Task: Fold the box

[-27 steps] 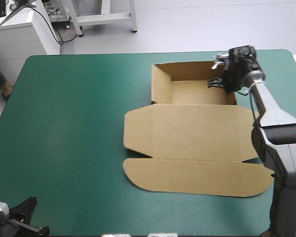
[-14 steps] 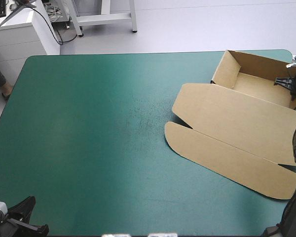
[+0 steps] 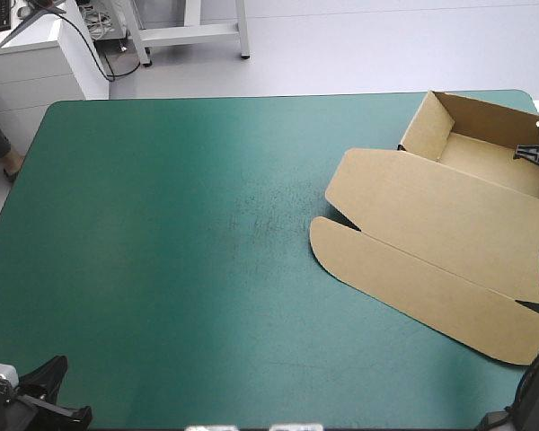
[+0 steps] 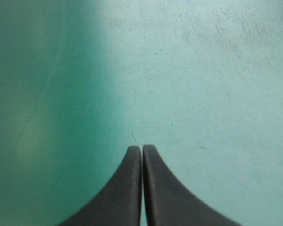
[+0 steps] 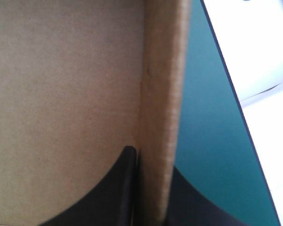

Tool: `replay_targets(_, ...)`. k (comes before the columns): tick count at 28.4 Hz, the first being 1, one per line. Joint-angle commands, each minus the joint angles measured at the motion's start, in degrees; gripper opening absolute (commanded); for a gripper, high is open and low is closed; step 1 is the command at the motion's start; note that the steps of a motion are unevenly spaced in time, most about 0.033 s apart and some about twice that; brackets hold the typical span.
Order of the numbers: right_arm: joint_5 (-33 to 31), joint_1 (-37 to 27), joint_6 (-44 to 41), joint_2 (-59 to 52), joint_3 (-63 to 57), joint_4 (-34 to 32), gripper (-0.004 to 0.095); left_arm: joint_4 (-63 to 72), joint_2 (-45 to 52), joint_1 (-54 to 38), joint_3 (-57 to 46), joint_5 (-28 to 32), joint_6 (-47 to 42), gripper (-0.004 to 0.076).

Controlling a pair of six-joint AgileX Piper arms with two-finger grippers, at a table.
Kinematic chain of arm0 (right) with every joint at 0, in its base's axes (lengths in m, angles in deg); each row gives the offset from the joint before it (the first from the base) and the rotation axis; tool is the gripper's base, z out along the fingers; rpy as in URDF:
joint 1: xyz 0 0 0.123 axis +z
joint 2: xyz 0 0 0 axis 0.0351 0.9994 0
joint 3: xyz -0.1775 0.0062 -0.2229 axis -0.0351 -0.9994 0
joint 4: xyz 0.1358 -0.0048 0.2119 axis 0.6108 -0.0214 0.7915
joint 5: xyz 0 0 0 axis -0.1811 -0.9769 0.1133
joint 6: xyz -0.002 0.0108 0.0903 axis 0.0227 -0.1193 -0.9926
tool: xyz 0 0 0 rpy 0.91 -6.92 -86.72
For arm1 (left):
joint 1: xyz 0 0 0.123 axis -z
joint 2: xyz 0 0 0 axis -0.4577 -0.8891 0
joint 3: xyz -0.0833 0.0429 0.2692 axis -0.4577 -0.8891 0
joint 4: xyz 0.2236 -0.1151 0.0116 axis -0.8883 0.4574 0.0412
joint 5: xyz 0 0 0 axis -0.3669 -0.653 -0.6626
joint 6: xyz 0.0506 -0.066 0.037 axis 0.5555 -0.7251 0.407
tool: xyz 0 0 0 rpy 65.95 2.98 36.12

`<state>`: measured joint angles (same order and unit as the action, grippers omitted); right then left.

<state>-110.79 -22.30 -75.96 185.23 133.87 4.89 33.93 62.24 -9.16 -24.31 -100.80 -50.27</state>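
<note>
The brown box lies at the table's right side, turned at an angle, an open tray with raised walls at the far right corner and its lid flat toward the front. My right gripper sits at the tray's right wall and is opening to let go of the box: in the right wrist view the wall stands between the two black fingers, one finger inside the tray. My left gripper is shut with nothing in it, over bare teal-green cover at the front left corner.
The table's right edge runs close beside the tray wall, with pale floor beyond it. Bare teal-green cover stretches across the left and middle of the table.
The right gripper has dragged the box from the table's back middle to the far right corner, turning it clockwise. Since just before it slid slightly farther right. The left arm stayed still.
</note>
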Motion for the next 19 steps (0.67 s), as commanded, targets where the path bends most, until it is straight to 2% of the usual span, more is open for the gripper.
replay_targets(1, -0.60, -1.05, 3.15, -4.20, 1.72, -3.29, 0.0206, 0.32, -1.06, 0.15, 0.05, 4.91, -0.48, -0.0008)
replay_targets(8, -0.60, -1.79, 2.54, -6.35, 2.59, -3.26, 0.0490, 1.88, -1.06, 0.15, -0.66, 6.05, -0.48, -0.0008)
replay_targets(12, -0.60, -1.91, 2.54, -9.83, 3.39, -4.86, 0.0506, 2.57, -1.06, 0.15, -0.66, 6.20, -0.48, -0.0008)
replay_targets(15, -0.60, -1.80, 2.54, -13.83, 4.49, -3.33, 0.0505, 2.83, -1.06, 0.15, -0.66, 6.24, -0.48, -0.0008)
replay_targets(18, -0.60, -1.79, 2.85, -19.62, 4.87, 4.28, 0.0505, 2.83, -1.06, 0.15, -0.66, 6.24, -0.48, -0.0008)
replay_targets(19, -0.60, -1.79, 4.53, -23.28, 4.87, 12.24, 0.0497, 2.83, -1.06, 0.15, -0.66, 6.38, -0.48, -0.0008)
